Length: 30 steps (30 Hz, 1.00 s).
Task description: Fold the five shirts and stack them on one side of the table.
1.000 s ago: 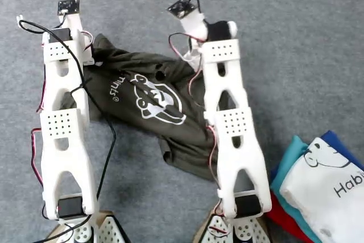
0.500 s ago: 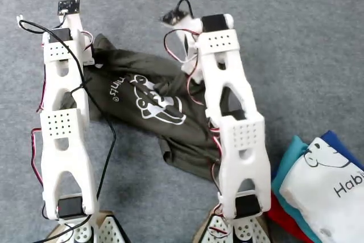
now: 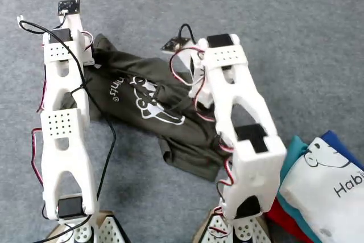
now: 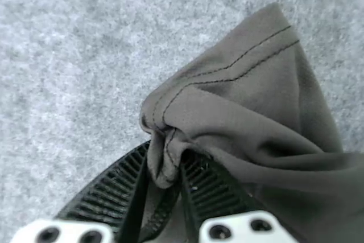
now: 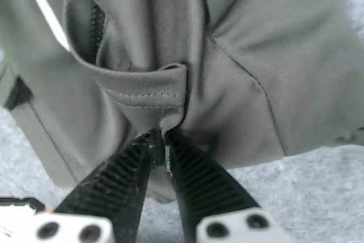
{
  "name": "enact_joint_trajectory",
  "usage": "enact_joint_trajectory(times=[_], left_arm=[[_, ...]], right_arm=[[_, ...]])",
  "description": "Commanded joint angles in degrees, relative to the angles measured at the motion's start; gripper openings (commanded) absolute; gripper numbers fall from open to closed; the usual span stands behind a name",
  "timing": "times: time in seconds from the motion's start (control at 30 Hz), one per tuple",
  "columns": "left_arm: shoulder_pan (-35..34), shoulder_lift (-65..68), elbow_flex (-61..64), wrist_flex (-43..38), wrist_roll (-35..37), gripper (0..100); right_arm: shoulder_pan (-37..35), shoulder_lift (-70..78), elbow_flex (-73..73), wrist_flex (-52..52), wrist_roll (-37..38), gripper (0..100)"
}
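Observation:
A dark olive shirt (image 3: 153, 103) with a white bear print lies crumpled on the grey table (image 3: 307, 38), between the two white arms. My left gripper (image 4: 165, 183) is shut on a hemmed corner of the olive shirt (image 4: 239, 118) at its far left end. My right gripper (image 5: 161, 146) is shut on a stitched fold of the same shirt (image 5: 187, 66), lifted above the shirt's far right part. In the high view the right arm (image 3: 227, 83) covers the shirt's right side and the left arm (image 3: 62, 83) runs along its left edge.
A stack of folded shirts (image 3: 318, 189), white on top with teal, blue and red below, sits at the near right corner. The far right of the table is open grey carpet. Cables (image 3: 105, 140) trail along both arms.
The right arm has drawn back toward the near side and risen, pulling the shirt's far right part inward over the print. The left arm has stayed still.

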Motion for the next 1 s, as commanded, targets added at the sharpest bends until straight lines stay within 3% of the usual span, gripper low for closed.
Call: enact_joint_trajectory(times=[0.0, 0.33, 0.5, 0.6, 0.77, 0.97], left_arm=[[0.4, -0.4, -2.4, -1.5, -0.3, 2], [0.4, -0.4, -2.4, -1.6, -0.3, 2], [0.4, -0.3, -2.4, -1.6, -0.3, 2], [0.4, -0.3, -2.4, -1.6, -0.3, 2], [0.5, -0.2, -2.4, -1.6, -0.3, 2], [0.5, -0.2, -2.4, -1.7, -0.3, 2]], right_arm=[[-2.3, -8.9, 7.4, -1.3, 3.2, 10.3], [-2.9, -14.9, 13.0, -6.4, 5.0, 11.3], [-2.9, -15.1, 8.5, -2.5, 4.4, 11.3], [-3.0, -15.2, 5.7, 2.0, -2.2, 11.4], [-4.3, -14.8, 6.7, 5.2, -22.2, 11.5], [-4.6, -15.1, 8.2, 4.7, -25.3, 11.5]])
